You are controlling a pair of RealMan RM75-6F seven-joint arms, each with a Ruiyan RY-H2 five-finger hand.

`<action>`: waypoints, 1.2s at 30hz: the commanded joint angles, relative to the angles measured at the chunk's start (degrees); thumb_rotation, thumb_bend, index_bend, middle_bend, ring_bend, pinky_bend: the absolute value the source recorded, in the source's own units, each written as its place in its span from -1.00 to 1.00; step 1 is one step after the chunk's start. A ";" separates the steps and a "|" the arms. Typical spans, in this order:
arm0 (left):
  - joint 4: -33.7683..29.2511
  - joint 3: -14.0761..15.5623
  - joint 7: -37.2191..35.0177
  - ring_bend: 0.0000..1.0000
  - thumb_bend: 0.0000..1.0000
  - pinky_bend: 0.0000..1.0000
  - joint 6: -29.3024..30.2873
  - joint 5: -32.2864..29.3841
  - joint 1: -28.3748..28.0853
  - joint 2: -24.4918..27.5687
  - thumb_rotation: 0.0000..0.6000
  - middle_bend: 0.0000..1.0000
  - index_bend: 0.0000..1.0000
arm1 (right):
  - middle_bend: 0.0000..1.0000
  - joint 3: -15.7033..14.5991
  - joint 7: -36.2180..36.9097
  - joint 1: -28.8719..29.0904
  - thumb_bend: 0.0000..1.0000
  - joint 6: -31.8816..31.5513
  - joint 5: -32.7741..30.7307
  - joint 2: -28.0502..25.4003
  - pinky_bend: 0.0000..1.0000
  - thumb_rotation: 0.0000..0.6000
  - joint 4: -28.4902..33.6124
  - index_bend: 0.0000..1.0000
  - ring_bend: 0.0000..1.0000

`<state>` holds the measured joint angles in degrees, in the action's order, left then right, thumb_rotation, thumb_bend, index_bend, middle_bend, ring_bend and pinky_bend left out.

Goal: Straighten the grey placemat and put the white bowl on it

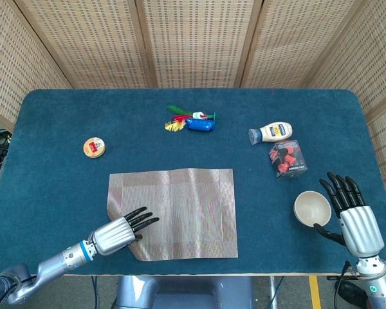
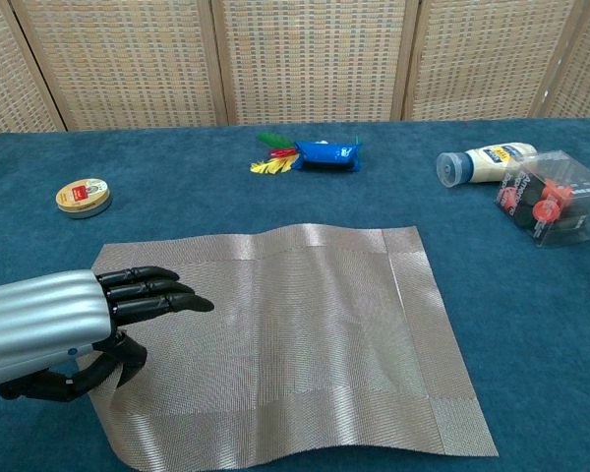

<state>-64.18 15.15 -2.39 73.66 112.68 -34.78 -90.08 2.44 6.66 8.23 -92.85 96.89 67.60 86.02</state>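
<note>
The white bowl (image 1: 311, 208) (empty) sits beside the right hand (image 1: 354, 215).

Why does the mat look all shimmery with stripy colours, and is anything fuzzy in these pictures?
In the head view, the grey placemat shows faint pink and green bands: its fine weave clashes with the camera's pixels. In the chest view it looks plain grey, and the left hand, very near the lens, looks huge. Both views are evenly lit and sharp.

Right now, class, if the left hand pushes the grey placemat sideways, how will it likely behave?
Probably floppy: the grey placemat shows a ripple along its far edge in the chest view. It likely slides as one sheet rather than bunching. The left hand lies on its near-left corner, so that corner would likely drag along first.
</note>
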 commanded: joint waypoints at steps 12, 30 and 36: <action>-0.56 1.02 1.34 -1.00 -0.98 -1.00 0.33 0.20 0.69 2.62 1.00 -1.00 -0.92 | -1.00 0.01 -0.17 -0.09 -1.00 0.07 0.20 -0.04 -1.00 1.00 0.09 -0.92 -1.00; -18.13 -4.96 -1.39 -1.00 -1.00 -1.00 13.16 -15.54 10.76 17.61 1.00 -1.00 -1.00 | -1.00 -1.37 -5.43 0.21 -1.00 8.97 -6.08 -0.99 -1.00 1.00 2.46 -0.83 -1.00; -26.23 -9.15 7.15 -1.00 -1.00 -1.00 15.20 -24.94 14.54 21.15 1.00 -1.00 -1.00 | -1.00 -2.01 -6.90 0.27 -1.00 11.57 -7.74 0.29 -1.00 1.00 0.33 -0.68 -1.00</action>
<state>-86.18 8.60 0.14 87.56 92.36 -22.77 -71.37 0.66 -0.17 8.51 -81.97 89.75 67.26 87.39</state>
